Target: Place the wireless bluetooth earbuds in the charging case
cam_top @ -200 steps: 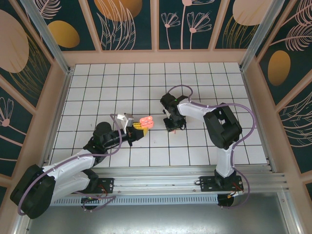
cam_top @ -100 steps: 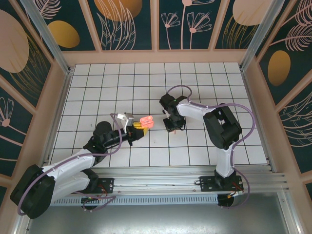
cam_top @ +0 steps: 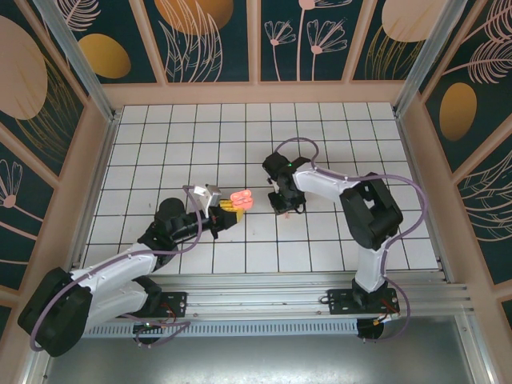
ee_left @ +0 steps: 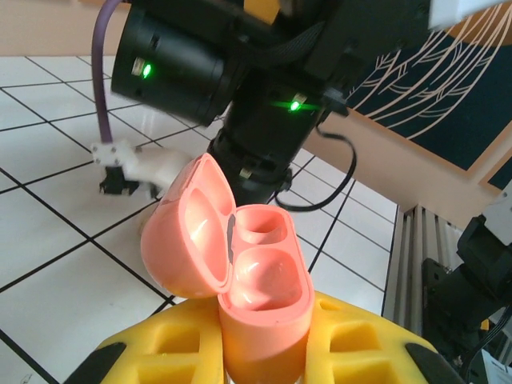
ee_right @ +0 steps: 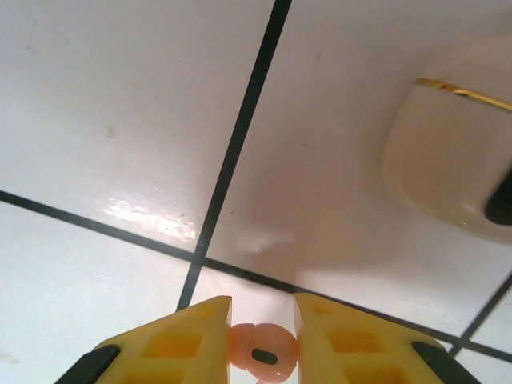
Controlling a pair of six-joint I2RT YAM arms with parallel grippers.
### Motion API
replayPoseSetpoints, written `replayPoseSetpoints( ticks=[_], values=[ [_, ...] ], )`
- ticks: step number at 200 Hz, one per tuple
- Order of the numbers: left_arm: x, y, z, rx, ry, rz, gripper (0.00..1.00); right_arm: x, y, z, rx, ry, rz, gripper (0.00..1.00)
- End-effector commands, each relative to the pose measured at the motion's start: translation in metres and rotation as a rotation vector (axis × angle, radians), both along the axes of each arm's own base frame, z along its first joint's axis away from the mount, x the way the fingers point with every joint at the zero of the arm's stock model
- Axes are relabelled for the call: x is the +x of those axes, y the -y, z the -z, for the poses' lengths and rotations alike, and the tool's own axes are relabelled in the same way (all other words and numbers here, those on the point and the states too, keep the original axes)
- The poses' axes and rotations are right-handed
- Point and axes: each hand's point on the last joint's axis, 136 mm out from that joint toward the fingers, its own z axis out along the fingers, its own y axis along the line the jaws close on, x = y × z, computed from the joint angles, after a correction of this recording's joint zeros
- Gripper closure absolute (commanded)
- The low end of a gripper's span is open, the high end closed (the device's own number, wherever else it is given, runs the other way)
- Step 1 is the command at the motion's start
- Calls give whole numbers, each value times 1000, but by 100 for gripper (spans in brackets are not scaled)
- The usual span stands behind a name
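Observation:
The coral-pink charging case [cam_top: 241,199] stands upright with its lid hinged open to the left, and my left gripper [cam_top: 232,210] is shut on its base. In the left wrist view the case [ee_left: 256,272] shows two hollow wells, and the yellow fingers [ee_left: 160,356] of the left gripper [ee_left: 264,348] clamp its lower body. My right gripper [cam_top: 282,210] points down at the tiles just right of the case. In the right wrist view a pale pink earbud [ee_right: 262,354] sits pinched between the two yellow fingers of the right gripper [ee_right: 262,340], touching both, right above the white tile.
A cream rounded object with a gold stripe [ee_right: 452,168] lies on the tile just beyond the right gripper. The right arm's black wrist [ee_left: 240,72] looms close behind the open case. White gridded table [cam_top: 184,136] is walled by peach rails.
The right gripper's jaws have narrowed onto the earbud, and the right arm's elbow has swung slightly to the right. The left arm and the case have stayed put.

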Motion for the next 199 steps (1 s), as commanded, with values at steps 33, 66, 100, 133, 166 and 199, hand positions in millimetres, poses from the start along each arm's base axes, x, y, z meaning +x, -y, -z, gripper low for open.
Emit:
replayPoseSetpoints(
  ticks=[33,66,100,133,166,199],
  values=[
    [7,3,2,25,80,7,86,22,-17,-73,179,192,147,76],
    [13,8,1,19,86,12,87,40,-28,-132,301,365,197,76],
    [17,14,-4,-11,89,21,87,42,-45,-184,441,505,181,76],
    [21,16,-14,-50,119,19,87,28,-63,-215,553,599,118,76],
    [20,17,-23,-79,162,28,87,7,-72,-234,648,668,55,76],
    [24,19,-27,-82,169,26,88,-10,-70,-245,713,710,28,76]
  ],
)
